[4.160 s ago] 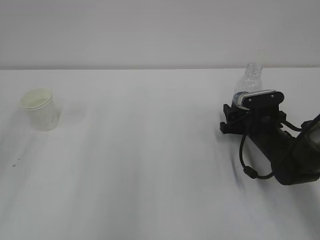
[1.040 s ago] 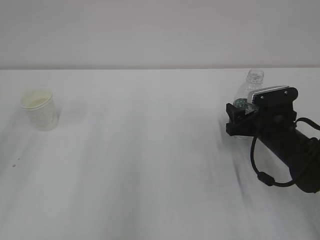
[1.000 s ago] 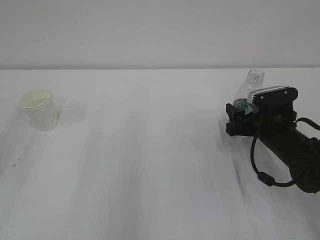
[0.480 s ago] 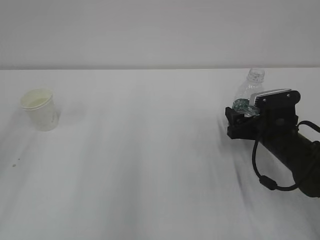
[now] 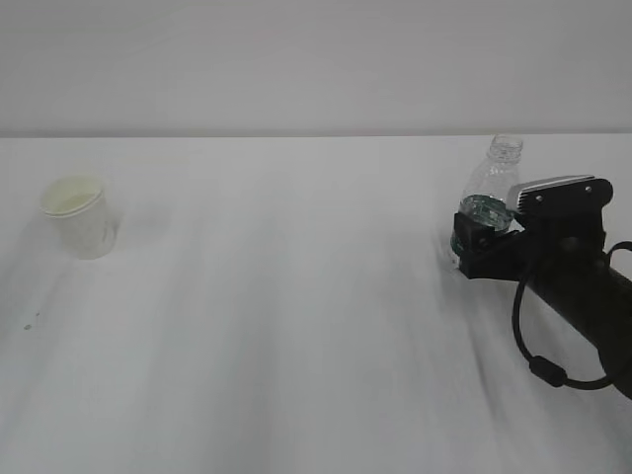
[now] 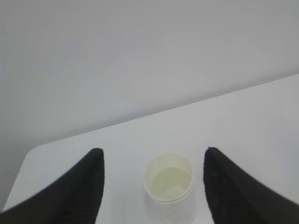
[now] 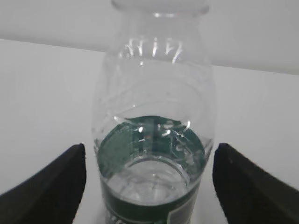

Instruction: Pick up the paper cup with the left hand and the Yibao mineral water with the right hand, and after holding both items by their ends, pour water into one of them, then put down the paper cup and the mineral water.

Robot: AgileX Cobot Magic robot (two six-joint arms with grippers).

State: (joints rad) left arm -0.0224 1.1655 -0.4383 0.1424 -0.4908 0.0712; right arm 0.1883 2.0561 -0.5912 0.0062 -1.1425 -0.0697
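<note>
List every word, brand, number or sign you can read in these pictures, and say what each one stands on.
None can be read.
Green label band on the mineral water bottle: its lower edge shows light marks, cut off by the frame and too blurred to read.
Same label, exterior view: too small to read.
Paper cup: no print visible.

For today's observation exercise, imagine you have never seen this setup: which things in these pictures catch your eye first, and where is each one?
The black right gripper stands out at the right of the white table, its open jaws either side of the clear, capless mineral water bottle with its dark green label. Far off at the left stands the small white paper cup, upright and alone. The left wrist view shows the left gripper open on either side of that cup, not touching it.
</note>
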